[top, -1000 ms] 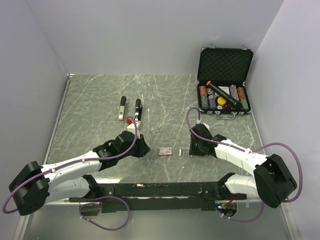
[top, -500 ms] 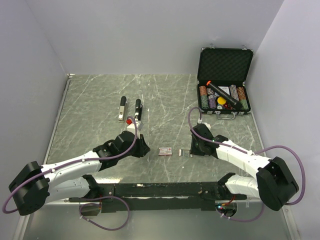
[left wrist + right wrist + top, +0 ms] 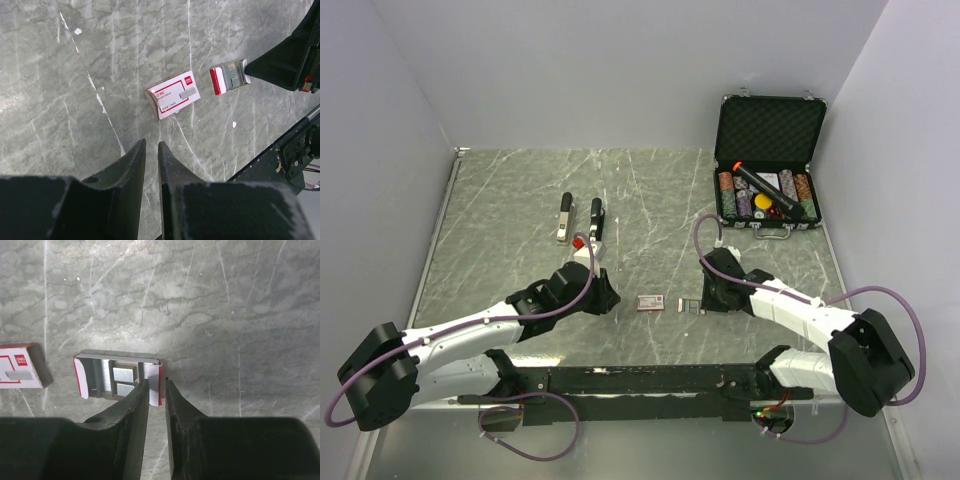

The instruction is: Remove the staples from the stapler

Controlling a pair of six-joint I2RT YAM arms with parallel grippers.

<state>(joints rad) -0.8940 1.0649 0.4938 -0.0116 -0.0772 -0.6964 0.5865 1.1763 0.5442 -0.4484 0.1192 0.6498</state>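
Counting first: two black staplers lying side by side on the marble table (image 3: 500, 200), left of centre and towards the far side, silver showing at their near ends. They are just beyond my left arm and well apart from both of my grippers. Near centre lie one red-and-white staple box sleeve (image 3: 172, 96) and, just right of it, one pulled-out cardboard tray (image 3: 120, 356). At the far right stands one open black case (image 3: 770, 128).

The tray holds silvery staples (image 3: 123, 374) in packed blocks; I cannot count them. The case holds rows of poker chips (image 3: 735, 195), a black tube with an orange tip (image 3: 760, 183) and a yellow ball (image 3: 763, 202).

My left gripper (image 3: 151, 145) is empty, only a thin slit between its fingers, pointing at the sleeve from its left side without touching it. My right gripper (image 3: 157, 384) is nearly closed, its fingers on either side of the tray's right end flap; whether they actually pinch it I cannot tell.

Against the overhead view a second ago, staplers, sleeve, tray and case lie where they did, and neither arm has visibly shifted.
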